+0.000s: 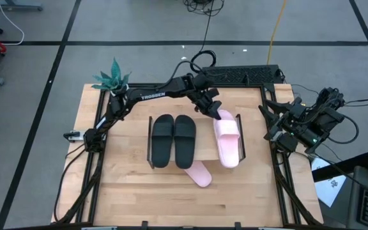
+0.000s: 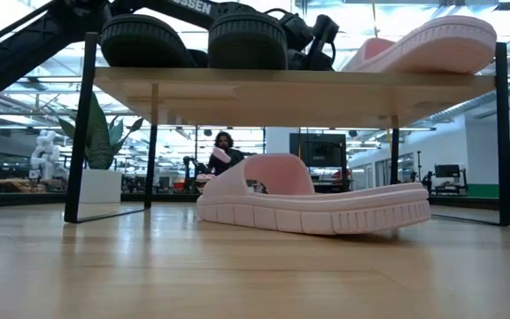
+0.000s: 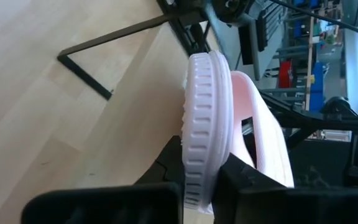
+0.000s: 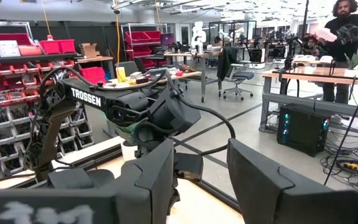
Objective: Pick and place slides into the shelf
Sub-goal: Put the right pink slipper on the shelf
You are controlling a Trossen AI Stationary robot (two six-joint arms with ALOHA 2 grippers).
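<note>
On shelf [image 1: 236, 119], left gripper [image 1: 214, 112] jaws clamp pink slide [image 1: 227, 142] lengthwise front-to-back; right gripper [image 4: 197, 180] jaws apart.

The shelf [image 1: 196, 158] stands at the centre of the tabletop [image 1: 133, 198], carrying two slides [image 1: 173, 140] side by side on its left half and a third slide [image 1: 227, 145] at its right end. The left hand [image 1: 214, 110] grips that third slide's rear end. A fourth slide [image 1: 199, 174] lies on the tabletop under the shelf, protruding past its front edge.
</note>
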